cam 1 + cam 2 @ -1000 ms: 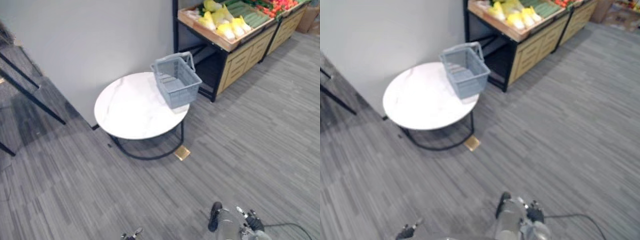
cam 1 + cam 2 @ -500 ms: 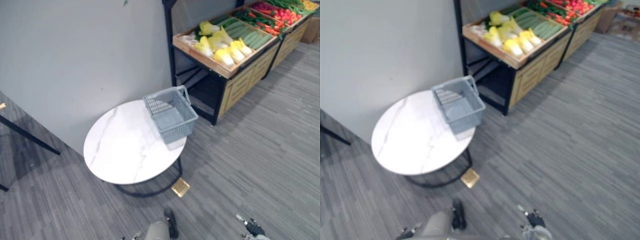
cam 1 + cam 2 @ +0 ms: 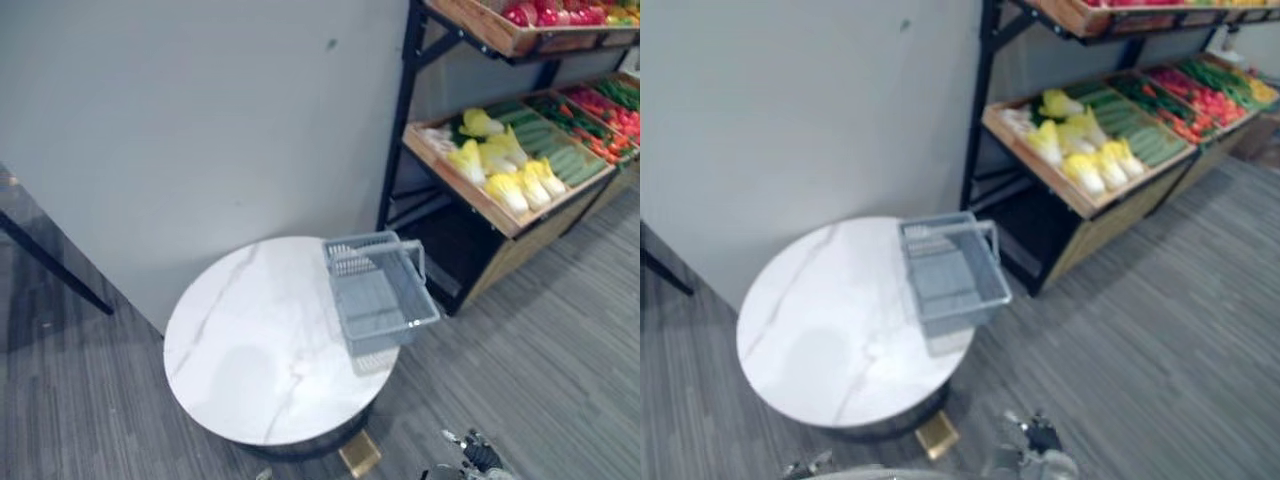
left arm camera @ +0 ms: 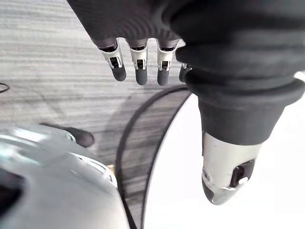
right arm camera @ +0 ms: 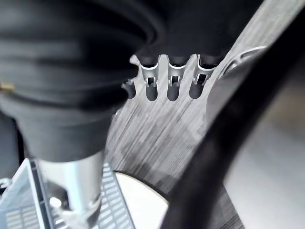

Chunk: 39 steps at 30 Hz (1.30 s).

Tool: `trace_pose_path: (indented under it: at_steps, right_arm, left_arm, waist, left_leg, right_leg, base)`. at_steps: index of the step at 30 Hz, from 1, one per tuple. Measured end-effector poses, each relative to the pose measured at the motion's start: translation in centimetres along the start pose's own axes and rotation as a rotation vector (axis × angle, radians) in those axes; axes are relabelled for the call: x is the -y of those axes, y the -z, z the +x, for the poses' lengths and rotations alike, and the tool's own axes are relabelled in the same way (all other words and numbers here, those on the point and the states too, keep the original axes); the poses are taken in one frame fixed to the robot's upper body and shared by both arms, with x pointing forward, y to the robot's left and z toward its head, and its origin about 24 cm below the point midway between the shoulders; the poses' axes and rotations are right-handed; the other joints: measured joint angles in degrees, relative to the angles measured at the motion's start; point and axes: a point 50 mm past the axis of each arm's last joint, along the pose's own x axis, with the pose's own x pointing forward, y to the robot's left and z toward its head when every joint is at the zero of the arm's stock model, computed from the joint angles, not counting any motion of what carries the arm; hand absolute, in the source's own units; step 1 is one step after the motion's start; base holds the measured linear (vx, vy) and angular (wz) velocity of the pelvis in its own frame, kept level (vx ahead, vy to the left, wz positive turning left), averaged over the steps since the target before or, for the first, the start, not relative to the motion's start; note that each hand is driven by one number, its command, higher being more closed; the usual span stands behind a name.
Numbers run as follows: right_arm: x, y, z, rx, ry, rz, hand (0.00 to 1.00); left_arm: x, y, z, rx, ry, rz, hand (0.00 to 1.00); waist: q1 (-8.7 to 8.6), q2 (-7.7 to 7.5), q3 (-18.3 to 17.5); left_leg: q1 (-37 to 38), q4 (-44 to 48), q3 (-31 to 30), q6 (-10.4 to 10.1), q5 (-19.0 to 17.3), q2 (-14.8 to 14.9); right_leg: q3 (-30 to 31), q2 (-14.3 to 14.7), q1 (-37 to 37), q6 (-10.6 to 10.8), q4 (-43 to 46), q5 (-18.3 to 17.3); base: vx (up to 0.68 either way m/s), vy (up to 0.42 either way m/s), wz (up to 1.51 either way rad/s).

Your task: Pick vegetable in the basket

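An empty grey plastic basket [image 3: 380, 295] with a raised handle stands on the right edge of a round white marble table [image 3: 250, 350]. Vegetables lie on a wooden shelf: yellow-white cabbages [image 3: 508, 172], green cucumbers [image 3: 556, 153] and red produce [image 3: 612, 118]. My right hand [image 5: 172, 88] hangs higher than the table top, fingers straight and holding nothing; the basket [image 5: 19, 207] shows past its thumb. My left hand [image 4: 138, 71] also hangs open and empty beside the table's rim [image 4: 171, 191]. Both hands are in front of the shelf.
A black-framed rack carries the wooden shelf [image 3: 470, 195], with an upper crate of red produce [image 3: 540, 15] above it. A grey wall [image 3: 200, 120] stands behind the table. A small gold plate [image 3: 360, 455] lies on the carpet under the table's front.
The whole picture has shifted: the camera moved nearer and looks further up, bringing the upper crate into view. Table, basket and shelf stay in place. Both hands remain empty.
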Motion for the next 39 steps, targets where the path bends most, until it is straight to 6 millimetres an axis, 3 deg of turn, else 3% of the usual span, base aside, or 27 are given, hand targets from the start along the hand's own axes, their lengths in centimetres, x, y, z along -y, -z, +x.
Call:
trace_pose_path:
  at_steps: [1, 3, 6, 7, 8, 9, 10, 12, 13, 15, 16, 18, 23, 26, 28, 30, 31, 32, 33, 35, 38, 39]
  right_arm:
    - [0.0, 0.0, 0.0, 0.000, -0.001, -0.003, 0.00]
    - [0.2, 0.1, 0.0, -0.003, 0.002, 0.001, 0.00]
    - [0.3, 0.0, 0.0, -0.003, 0.006, 0.000, 0.00]
    - [0.2, 0.3, -0.1, -0.013, -0.001, -0.010, 0.00]
    - [-0.1, 1.0, -0.3, -0.035, -0.015, -0.020, 0.00]
    - [-0.1, 1.4, -0.4, -0.044, -0.018, -0.019, 0.00]
    - [0.8, 1.1, -0.4, -0.037, 0.002, -0.024, 0.00]
    - [2.9, 0.2, -0.3, -0.020, 0.045, -0.061, 0.00]
    - [3.1, 0.1, -0.3, -0.019, 0.049, -0.062, 0.00]
    - [4.4, 0.5, -0.5, -0.042, 0.096, -0.032, 0.00]
    - [4.8, 0.7, -0.6, -0.049, 0.116, -0.016, 0.00]
    - [6.2, 0.5, -0.8, -0.040, 0.184, 0.043, 0.00]
    - [8.6, 0.2, -1.3, -0.020, 0.315, 0.176, 0.00]
    - [10.2, -1.4, -1.3, 0.030, 0.385, 0.220, 0.00]
    - [11.0, -3.9, -1.2, 0.122, 0.402, 0.186, 0.00]
    - [11.6, -10.9, -1.8, 0.375, 0.394, 0.015, 0.00]
    - [11.6, -12.8, -2.2, 0.446, 0.393, -0.048, 0.00]
    - [11.4, -16.5, -3.4, 0.587, 0.386, -0.137, 0.00]
    - [11.3, -18.1, -4.0, 0.650, 0.392, -0.199, 0.00]
    - [9.9, -23.5, -6.4, 0.857, 0.392, -0.391, 0.00]
    - [7.1, -28.2, -8.5, 1.034, 0.381, -0.628, 0.00]
    - [6.4, -28.9, -9.0, 1.069, 0.369, -0.672, 0.00]
  left_arm:
    - [0.2, -0.3, 0.1, 0.009, 0.004, -0.008, 0.00]
    - [0.7, -0.7, 0.2, 0.023, 0.011, -0.047, 0.00]
    - [0.3, -0.1, 0.0, 0.005, -0.005, -0.077, 0.00]
    - [-0.2, 0.6, -0.2, -0.009, -0.018, -0.080, 0.00]
    - [-1.3, 0.8, -0.3, -0.015, -0.044, -0.088, 0.00]
    - [-1.8, 0.9, -0.3, -0.021, -0.057, -0.086, 0.00]
    - [-1.2, 2.0, -0.5, -0.060, -0.047, -0.108, 0.00]
    - [-0.2, 3.1, -0.9, -0.092, -0.023, -0.131, 0.00]
    - [-0.1, 3.2, -0.9, -0.093, -0.021, -0.133, 0.00]
    - [0.1, 3.3, -0.9, -0.095, -0.013, -0.144, 0.00]
    - [0.1, 3.3, -0.9, -0.095, -0.009, -0.143, 0.00]
    - [0.1, 3.2, -0.9, -0.093, -0.004, -0.142, 0.00]
    - [0.0, 3.1, -0.9, -0.088, -0.007, -0.127, 0.00]
    - [-0.4, 2.7, -0.8, -0.075, -0.005, -0.054, 0.00]
    - [-0.7, 2.5, -0.7, -0.070, -0.006, -0.011, 0.00]
    - [-0.8, 2.5, -0.7, -0.066, 0.007, 0.060, 0.00]
    - [-0.8, 2.4, -0.7, -0.064, 0.012, 0.079, 0.00]
    - [-0.7, 2.2, -0.7, -0.056, 0.028, 0.139, 0.00]
    - [-0.6, 2.1, -0.6, -0.049, 0.036, 0.164, 0.00]
    - [-0.3, 1.5, -0.5, -0.021, 0.069, 0.239, 0.00]
    - [0.2, 1.0, -0.5, 0.007, 0.100, 0.280, 0.00]
    - [0.2, 0.9, -0.5, 0.009, 0.102, 0.283, 0.00]
  waist:
    - [0.02, 0.03, 0.0]
    - [0.51, 0.14, -0.2]
    - [0.66, 0.39, -0.4]
    - [0.68, -0.16, -0.8]
    - [0.74, -2.14, -2.0]
    - [0.71, -2.50, -2.4]
    - [0.58, -0.59, -3.4]
    - [0.17, 3.38, -5.0]
    - [0.11, 3.62, -4.9]
    - [-0.34, 3.82, -4.8]
    - [-0.33, 3.78, -4.7]
    - [-0.29, 3.89, -4.8]
    - [-0.67, 3.99, -4.6]
    - [-1.48, 3.69, -3.9]
    - [-1.52, 3.29, -3.5]
    - [-1.69, 3.09, -3.3]
    - [-1.70, 3.15, -3.3]
    - [-1.86, 3.45, -3.3]
    - [-2.01, 3.50, -3.3]
    - [-2.22, 3.37, -3.2]
    - [-2.04, 2.77, -2.8]
    - [-1.93, 2.71, -2.8]
  left_leg:
    - [-0.1, -0.1, -1.2, -0.4, -0.2, 0.0]
    - [-1.0, -0.4, -5.8, -2.7, -0.8, 0.7]
    - [-2.3, 1.0, -9.4, -5.7, -2.9, 3.5]
    - [-2.5, 1.7, -11.0, -7.9, -3.8, 5.2]
    - [-2.7, 1.3, -12.4, -10.5, -4.2, 5.9]
    - [-2.7, 0.9, -13.3, -11.9, -4.1, 6.5]
    - [-3.1, 0.1, -14.2, -13.0, -2.6, 10.8]
    - [-5.3, -1.9, -13.9, -15.1, 3.2, 15.3]
    - [-5.5, -2.1, -13.9, -15.2, 4.0, 15.6]
    - [-7.5, -2.6, -10.5, -14.5, 10.3, 16.1]
    - [-7.8, -2.7, -8.5, -14.2, 11.5, 16.0]
    - [-8.2, -4.9, 0.4, -12.7, 14.3, 16.0]
    - [-8.7, -9.1, 3.2, -12.9, 14.4, 15.5]
    - [-9.7, -9.2, 3.3, -12.8, 12.7, 13.9]
    - [-9.9, -9.2, 3.9, -12.7, 12.4, 12.8]
    - [-10.6, -9.3, 6.0, -12.5, 12.1, 11.7]
    - [-10.6, -9.3, 6.6, -12.4, 12.0, 11.4]
    - [-10.6, -9.3, 6.9, -12.1, 11.9, 10.8]
    - [-10.5, -9.3, 7.0, -12.0, 11.8, 10.7]
    - [-10.3, -9.4, 7.2, -12.1, 11.7, 10.4]
    - [-10.5, -9.4, 6.6, -12.1, 11.7, 10.4]
    - [-10.6, -9.4, 6.5, -12.1, 11.7, 10.4]
  right_leg:
    - [0.3, -0.1, 0.1, -0.2, -4.8, -0.1]
    - [6.4, 0.3, 0.3, 0.3, -23.2, 0.8]
    - [13.8, 1.6, 0.0, 0.9, -31.0, 2.7]
    - [16.0, 2.6, 0.2, 1.1, -32.0, 2.7]
    - [15.5, 2.5, 0.8, 2.1, -33.6, 2.9]
    - [14.9, 2.9, 1.0, 5.7, -33.6, 7.3]
    - [11.6, 6.0, 1.3, 3.3, -32.7, 6.5]
    - [6.1, 9.7, 2.0, 1.1, -32.7, 5.6]
    - [5.4, 9.9, 2.3, 0.8, -32.8, 5.4]
    - [-0.3, 9.9, 4.9, -0.6, -33.5, 4.6]
    - [-1.7, 9.9, 5.7, -0.7, -33.9, 4.5]
    - [-5.0, 10.2, 7.2, -1.4, -35.8, 4.0]
    - [-7.4, 11.0, 7.2, -0.7, -38.1, 4.4]
    - [-7.6, 9.7, 7.1, 0.7, -39.0, 5.5]
    - [-6.0, 9.0, 6.9, 1.1, -39.9, 6.2]
    - [-3.4, 8.0, 4.7, 1.4, -40.2, 7.8]
    - [-2.7, 7.8, 4.2, 1.6, -40.4, 8.1]
    - [-2.2, 7.5, 4.1, 1.7, -40.8, 8.6]
    - [-2.1, 7.3, 4.1, 1.7, -40.8, 8.8]
    - [-1.8, 7.0, 4.1, 1.8, -40.8, 8.9]
    - [-1.9, 7.0, 3.9, 1.8, -40.8, 9.2]
    - [-2.0, 7.1, 3.9, 1.8, -40.9, 9.2]
  base:
    - [0.20, -0.201, 0.92]
    - [0.22, -0.302, 0.85]
    - [0.17, -0.369, 0.65]
    - [0.17, -0.533, 0.68]
    - [0.19, -0.589, 0.78]
    - [0.22, -0.597, 0.85]
    - [0.26, -0.495, 0.81]
    - [0.29, -0.443, 0.87]
    - [0.21, -0.350, 0.94]
    - [0.15, -0.281, 1.06]
    - [0.09, -0.216, 0.95]
    - [0.05, -0.137, 0.72]
    - [-0.04, 0.014, 0.33]
    - [-0.04, 0.109, 0.16]
    - [-0.03, 0.108, -0.14]
    - [-0.02, 0.091, -0.42]
    - [-0.01, 0.067, -0.38]
    - [0.00, 0.040, -0.19]
    - [0.02, 0.035, -0.11]
    - [0.04, 0.016, -0.04]
    - [0.04, -0.008, 0.01]
    - [0.03, -0.013, 0.04]
